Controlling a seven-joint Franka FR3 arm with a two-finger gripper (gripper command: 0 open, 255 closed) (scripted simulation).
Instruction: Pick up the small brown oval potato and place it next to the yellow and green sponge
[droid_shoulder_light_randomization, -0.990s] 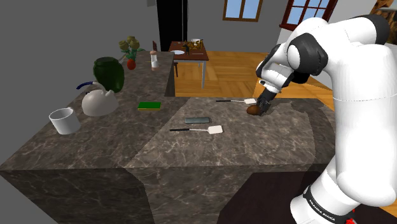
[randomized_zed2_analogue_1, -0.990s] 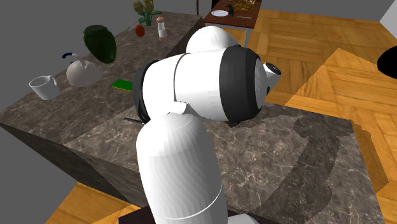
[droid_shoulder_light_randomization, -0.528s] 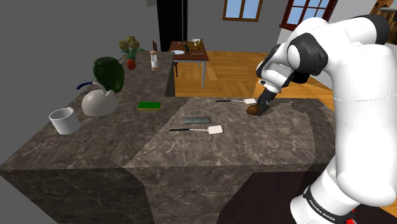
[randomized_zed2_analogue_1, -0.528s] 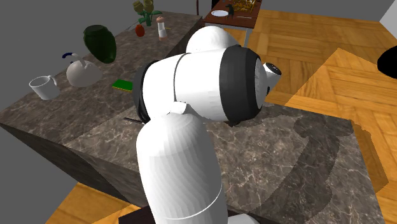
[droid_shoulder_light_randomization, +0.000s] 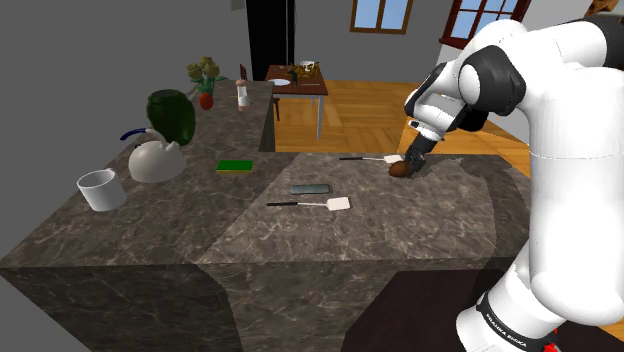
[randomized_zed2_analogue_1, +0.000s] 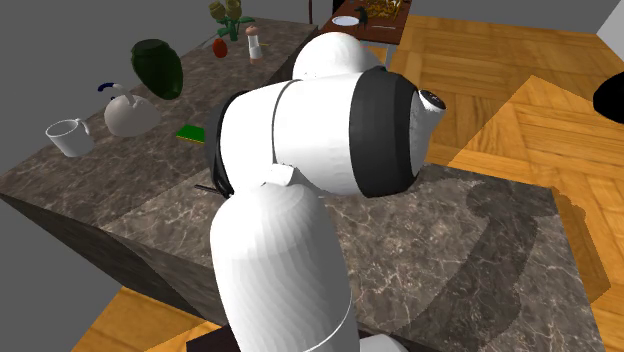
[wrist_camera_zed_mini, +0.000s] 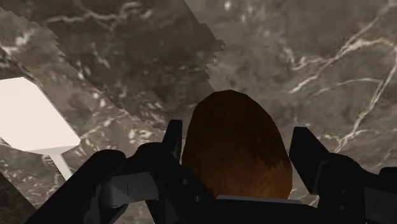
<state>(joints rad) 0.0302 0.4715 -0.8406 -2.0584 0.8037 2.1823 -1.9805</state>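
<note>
Two black fingers (wrist_camera_zed_mini: 172, 143) of the gripper (wrist_camera_zed_mini: 239, 132) clasp the potato (wrist_camera_zed_mini: 234, 149), brown and oval, one on each side, so I read the hand as closed on it; below it lies the dark marbled counter (wrist_camera_zed_mini: 331, 57), and the white spatula head (wrist_camera_zed_mini: 32, 118) sits just beside; in the shoulder view the gripper (droid_shoulder_light_randomization: 405, 165) is low at the counter's (droid_shoulder_light_randomization: 300, 245) far right part with the potato (droid_shoulder_light_randomization: 398, 169) in its tip, though I cannot tell whether the potato touches the stone; the white spatula (droid_shoulder_light_randomization: 375, 159) lies just to its left; the sponge (droid_shoulder_light_randomization: 236, 166), green on top, rests flat well apart toward the shoulder view's left, near a white kettle (droid_shoulder_light_randomization: 153, 160) and a dark green jar (droid_shoulder_light_randomization: 172, 115); a second spatula (droid_shoulder_light_randomization: 312, 204) and a flat grey slab (droid_shoulder_light_randomization: 310, 188) lie between sponge and potato; a white mug (droid_shoulder_light_randomization: 99, 189) stands nearer, at the left; in the second exterior view the arm's white bulk (randomized_zed2_analogue_1: 320, 140) hides the potato, while the sponge (randomized_zed2_analogue_1: 192, 132) shows beyond it.
</note>
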